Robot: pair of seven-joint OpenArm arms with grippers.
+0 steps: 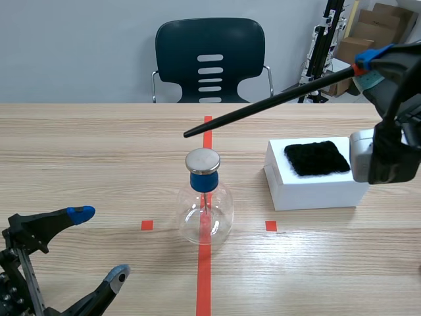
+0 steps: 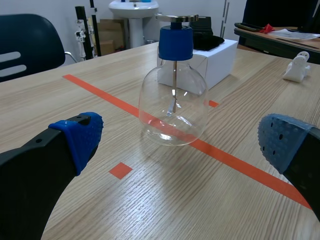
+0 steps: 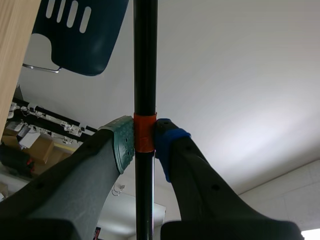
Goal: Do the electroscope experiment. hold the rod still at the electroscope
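On the wooden table a white box topped with a black cloth sits to the right of the electroscope, a clear flask with a blue stopper and a round metal disc, standing on the red centre line. The left gripper rests low near the flask with its fingers spread wide and nothing between them. The right gripper, raised above the box, is clamped on the black rod at its orange band, and the rod slants down so that its tip hangs just above the disc, apart from it.
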